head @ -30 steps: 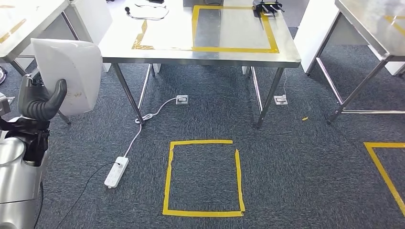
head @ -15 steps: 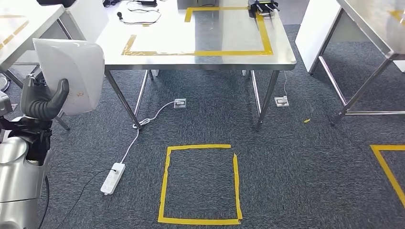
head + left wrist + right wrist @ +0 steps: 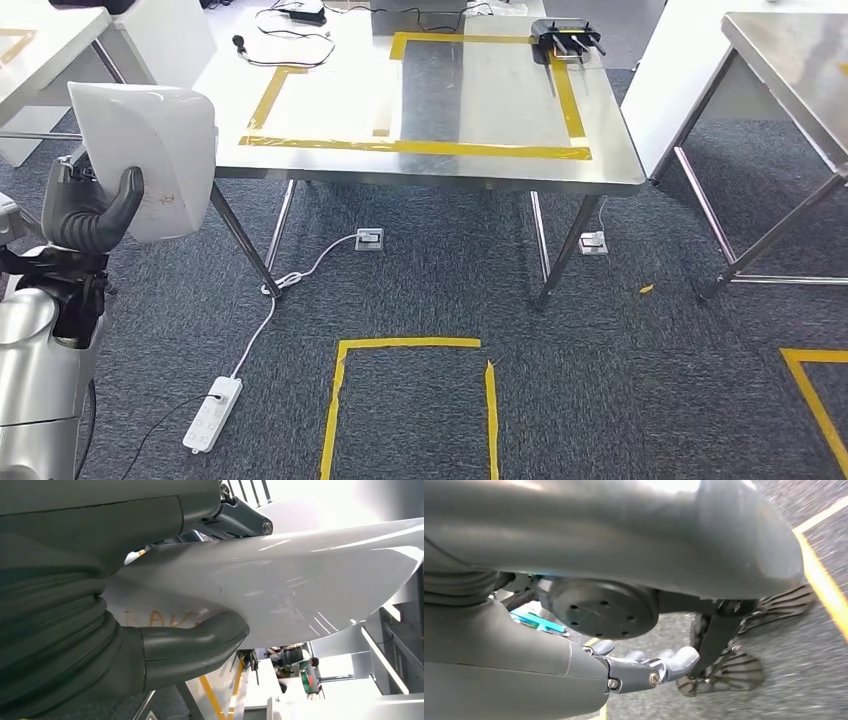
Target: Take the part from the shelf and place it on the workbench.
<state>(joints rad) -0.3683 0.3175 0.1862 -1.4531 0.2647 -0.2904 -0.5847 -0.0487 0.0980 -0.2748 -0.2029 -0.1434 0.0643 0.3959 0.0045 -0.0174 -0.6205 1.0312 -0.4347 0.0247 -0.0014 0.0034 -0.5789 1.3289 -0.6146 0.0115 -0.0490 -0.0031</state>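
Firmly, left hand (image 3: 90,215) grips part (image 3: 150,150).

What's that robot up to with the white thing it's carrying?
The robot's left hand grips a white curved part, thumb pressed against its face. Ahead stands a steel workbench marked with a yellow tape rectangle; the part is not yet on it. The right hand hangs low over the carpet, holding nothing.

Left hand (image 3: 88,212): fingers hidden behind the white part (image 3: 150,155). Floor tape square (image 3: 410,410) below the tabletop (image 3: 420,100): near side cut off.
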